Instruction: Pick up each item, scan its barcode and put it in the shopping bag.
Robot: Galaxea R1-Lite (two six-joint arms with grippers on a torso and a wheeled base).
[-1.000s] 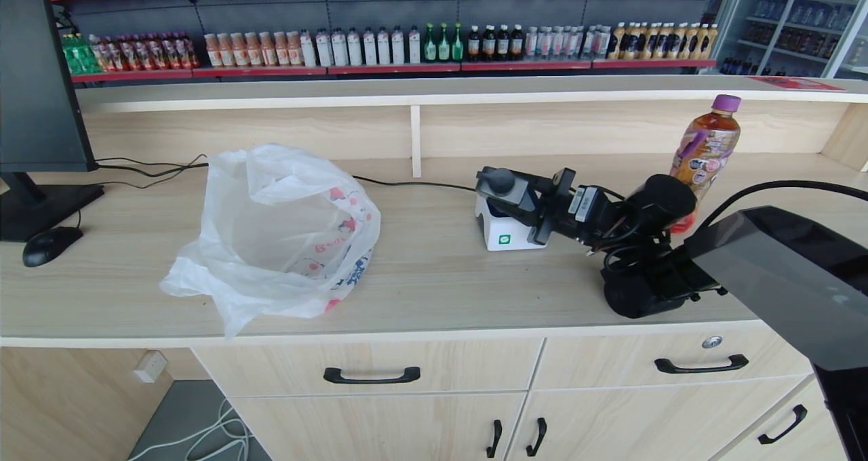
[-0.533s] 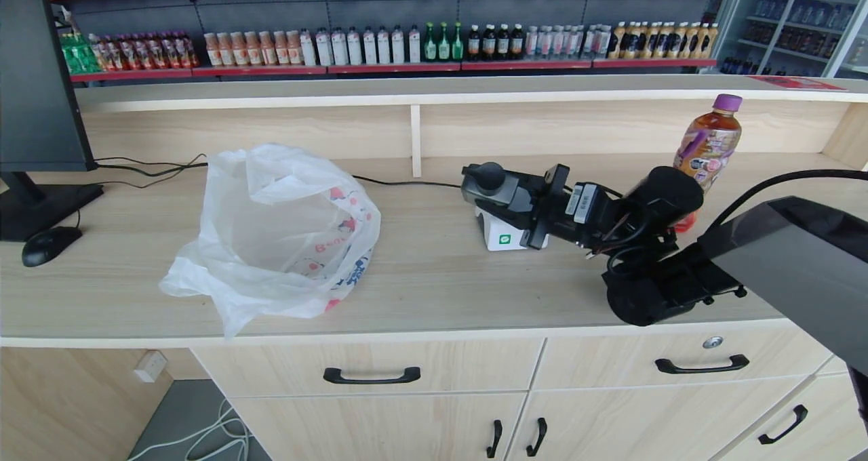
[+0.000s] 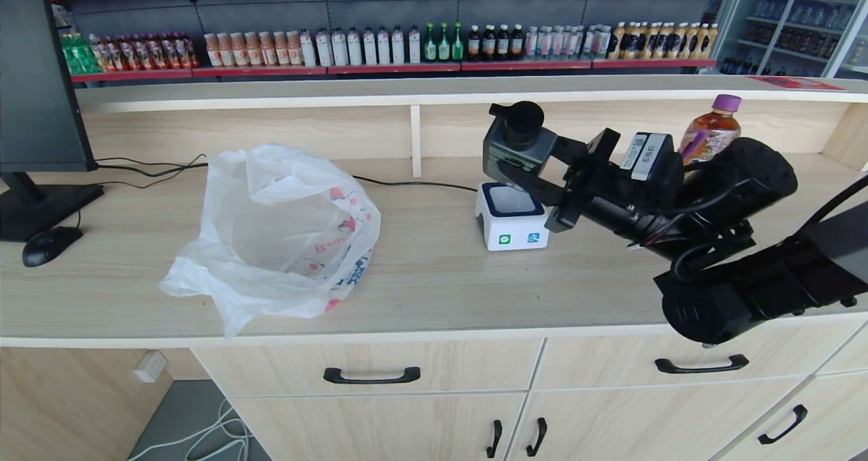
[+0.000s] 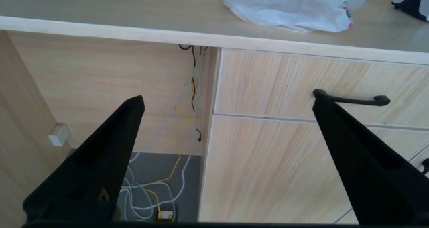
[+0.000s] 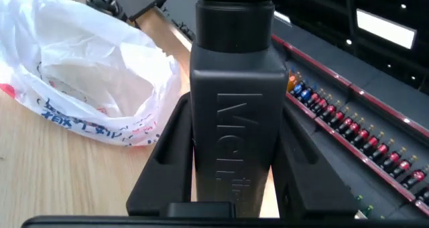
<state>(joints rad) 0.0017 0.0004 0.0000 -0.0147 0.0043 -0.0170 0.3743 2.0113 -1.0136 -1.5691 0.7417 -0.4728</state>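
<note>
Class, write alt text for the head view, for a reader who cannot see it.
The right gripper holds a dark square bottle above the white scanner on a wooden counter. An open plastic shopping bag sits to its left; a purple-capped drink bottle stands behind the arm.

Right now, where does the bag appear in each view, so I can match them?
Head view: bag on the counter, left of the white scanner.
Left wrist view: bag near the counter's front edge, above the drawers.
Right wrist view: bag on the counter, mouth open, beyond the dark bottle.
Shared landmark: the counter's wood top, under the bag in all three.
</note>
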